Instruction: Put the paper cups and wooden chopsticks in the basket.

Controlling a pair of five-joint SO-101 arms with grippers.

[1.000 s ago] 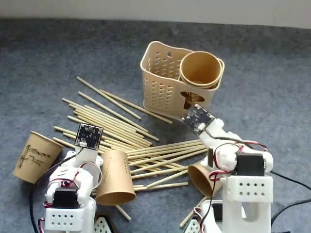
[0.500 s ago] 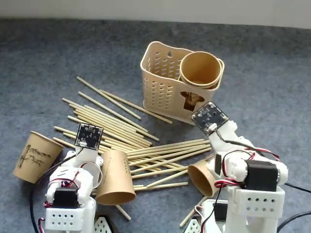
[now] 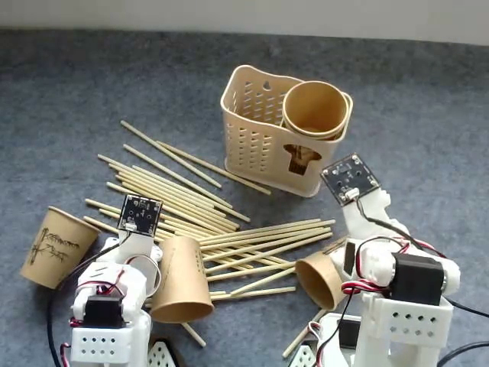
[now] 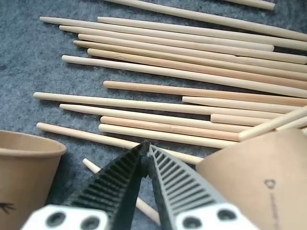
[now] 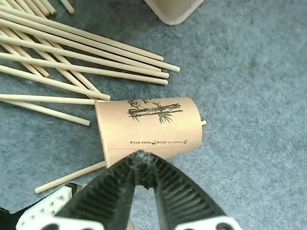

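1. The left gripper has its jaws pressed together on nothing. Its tips sit over the fanned wooden chopsticks, between the outer paper cup and the middle paper cup.
2. The right gripper is likewise closed and empty, with its tips just beside the right paper cup.
3. The right wrist view shows this cup on its side on the grey mat, a bamboo print on its wall and chopsticks fanned behind it. The high view presents its mouth.
4. The high view adds the basket, standing upright with nested paper cups inside.
5. We see both arms folded low at the near edge of the table.
6. Against the frame one second earlier, the right arm's wrist has swung outward, away from the basket front. The left arm has stayed put.
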